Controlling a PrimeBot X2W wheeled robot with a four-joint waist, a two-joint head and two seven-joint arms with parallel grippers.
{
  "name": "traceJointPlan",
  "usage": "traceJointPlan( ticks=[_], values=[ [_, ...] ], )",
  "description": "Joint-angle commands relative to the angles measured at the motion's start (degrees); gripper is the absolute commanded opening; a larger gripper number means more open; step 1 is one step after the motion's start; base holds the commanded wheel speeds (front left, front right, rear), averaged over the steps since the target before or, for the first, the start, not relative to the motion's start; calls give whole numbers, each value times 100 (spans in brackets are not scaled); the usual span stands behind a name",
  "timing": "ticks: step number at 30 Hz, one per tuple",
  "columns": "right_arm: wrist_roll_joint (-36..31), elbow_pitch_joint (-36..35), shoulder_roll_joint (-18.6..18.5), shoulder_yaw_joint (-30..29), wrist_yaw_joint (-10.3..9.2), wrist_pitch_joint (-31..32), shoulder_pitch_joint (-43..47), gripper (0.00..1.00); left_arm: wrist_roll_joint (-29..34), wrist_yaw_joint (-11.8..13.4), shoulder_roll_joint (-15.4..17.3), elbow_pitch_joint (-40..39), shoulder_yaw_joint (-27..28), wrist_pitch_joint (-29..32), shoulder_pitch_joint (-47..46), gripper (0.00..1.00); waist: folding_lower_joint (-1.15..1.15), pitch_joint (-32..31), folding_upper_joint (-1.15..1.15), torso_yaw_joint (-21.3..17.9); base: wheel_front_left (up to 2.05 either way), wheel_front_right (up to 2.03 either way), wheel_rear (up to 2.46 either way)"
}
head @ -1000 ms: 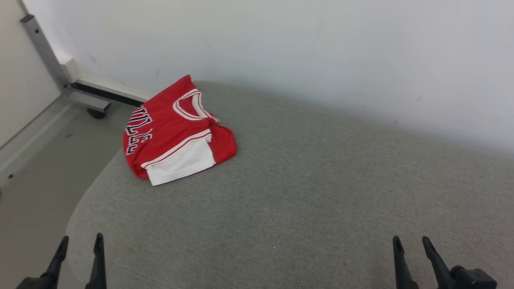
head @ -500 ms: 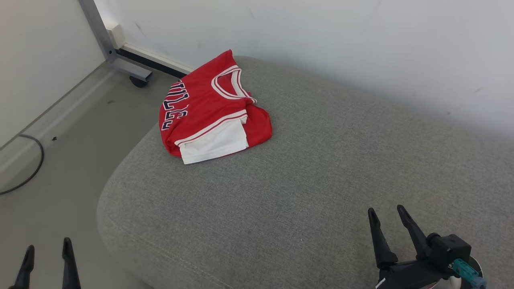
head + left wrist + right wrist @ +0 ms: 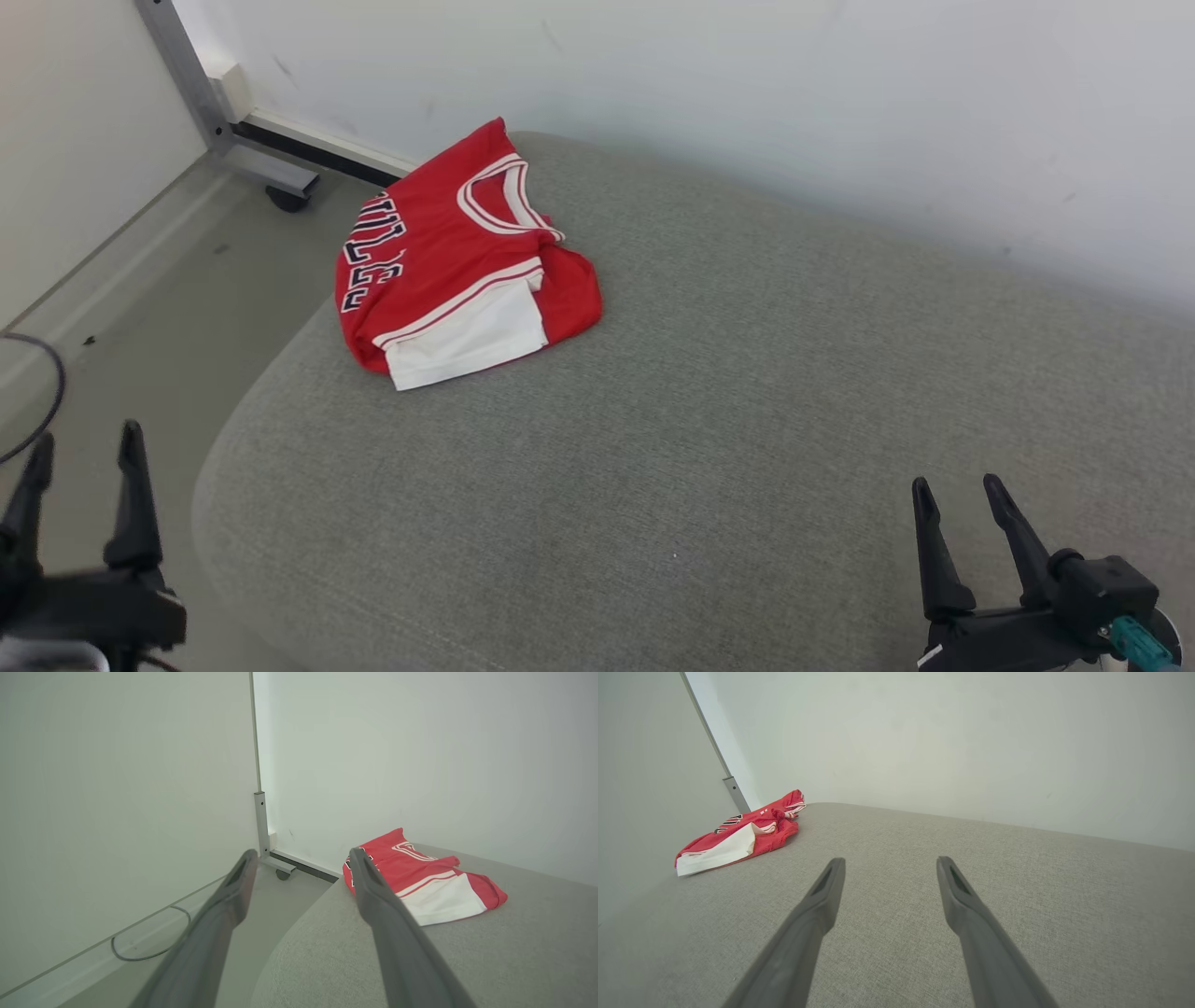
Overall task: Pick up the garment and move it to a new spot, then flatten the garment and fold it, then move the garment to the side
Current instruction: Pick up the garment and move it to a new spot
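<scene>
cable (image 3: 58,387): dark, laid on the floor at far left. it is cut off by the frame edge in the head view, while its loop along the wall foot is given by the left wrist view.

left gripper (image 3: 86,437): fingers spread wide, nothing held or touched. it is held over the floor beside the cushion's edge. the base is blurred and cut off at the bottom.

metal post (image 3: 182,79): the top is cut off in the head view, and more of its height is given by the left wrist view. a caster (image 3: 285,198) is seen at its foot.

garment (image 3: 448,271): red with white trim, folded, laid at the cushion's far left corner by the wall. the dark lettering is bent over the edge and cannot be read. part of it is hidden behind one finger in the left wrist view.

cushion (image 3: 709,392): grey fabric, near edge cut off.

right gripper (image 3: 957,482): fingers set apart, empty, held over the cushion well apart from the garment. the body is cut off at the lower edge.
</scene>
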Motion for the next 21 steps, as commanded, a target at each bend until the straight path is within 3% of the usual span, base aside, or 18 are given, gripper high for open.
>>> traceJointPlan(
  ticks=[1, 13, 21],
  values=[
    [-85, -77, 8, -47, -14, 21, -37, 100, -90, -37, 89, 75, -18, 9, -296, 100, -1, 309, -1, -470, 0, 0, 0],
    [-490, -779, 176, -379, -14, 159, -328, 100, -809, -81, 1057, 1005, -9, 96, -2354, 100, -1, 1460, -1, -2139, 0, 0, 0],
    [-691, -1352, 311, -540, -14, 186, -398, 100, -1297, -79, 1807, 1715, -297, 226, -3427, 100, -1, 2202, -1, -2901, 0, 0, 0]
  ],
)
